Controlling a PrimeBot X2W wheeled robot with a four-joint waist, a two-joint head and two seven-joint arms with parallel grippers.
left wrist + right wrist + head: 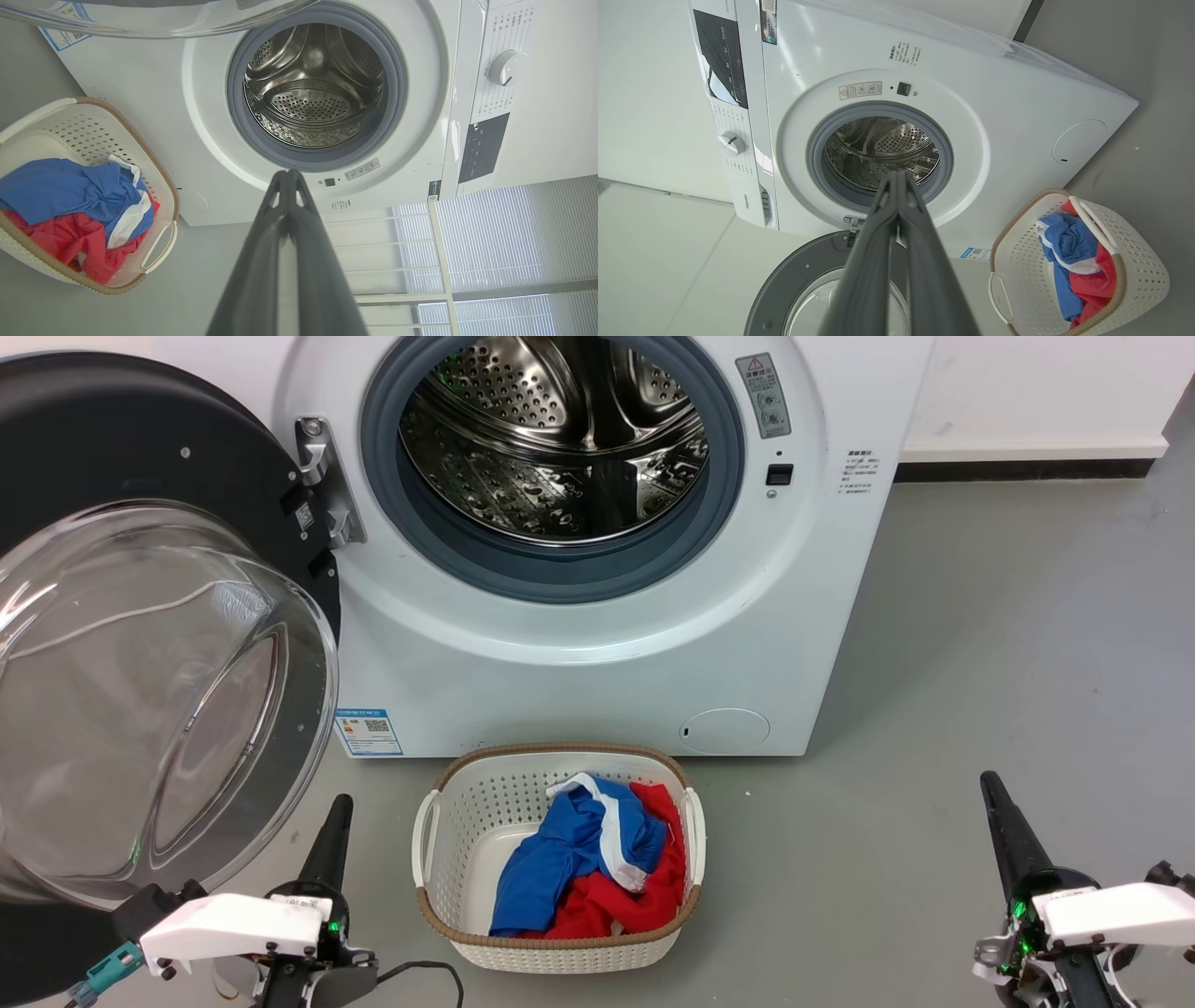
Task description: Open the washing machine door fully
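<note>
- Most of the job looks done in the head view. The washing machine door [159, 644] hangs swung out to the left of the machine on its metal hinge [322, 476], clear of the opening. The drum [560, 439] and its grey rubber ring [551, 577] are laid bare. I cannot tell whether the door can swing further; at most a last push is left.
- In that same view the door is a glossy black disc with a clear, bulging glass bowl at its centre, and the drum is shiny perforated steel. The left gripper [338, 812] sits just beside the door's lower edge, apparently not touching it, its fingers closed together on nothing. The right gripper [991, 793] is well apart at the lower right, likewise closed and empty. Between them, on the smooth grey floor [980, 616], stands a white perforated plastic basket [560, 751] with a brown woven-look rim. It holds crumpled blue and red clothes [588, 868].
- Seen from the left wrist, the left gripper [287, 176] tapers to a single dark point, the two fingers pressed together and holding nothing. It aims at the open drum [313, 93], and the curved glass of the door [140, 18] shows along the top edge.
- Seen from the right wrist, the right gripper [896, 176] is also closed tight and empty. The door [808, 261] lies low in this view, its matt grey inner rim around the glass, and is joined to the white front only at the hinge [852, 224].
</note>
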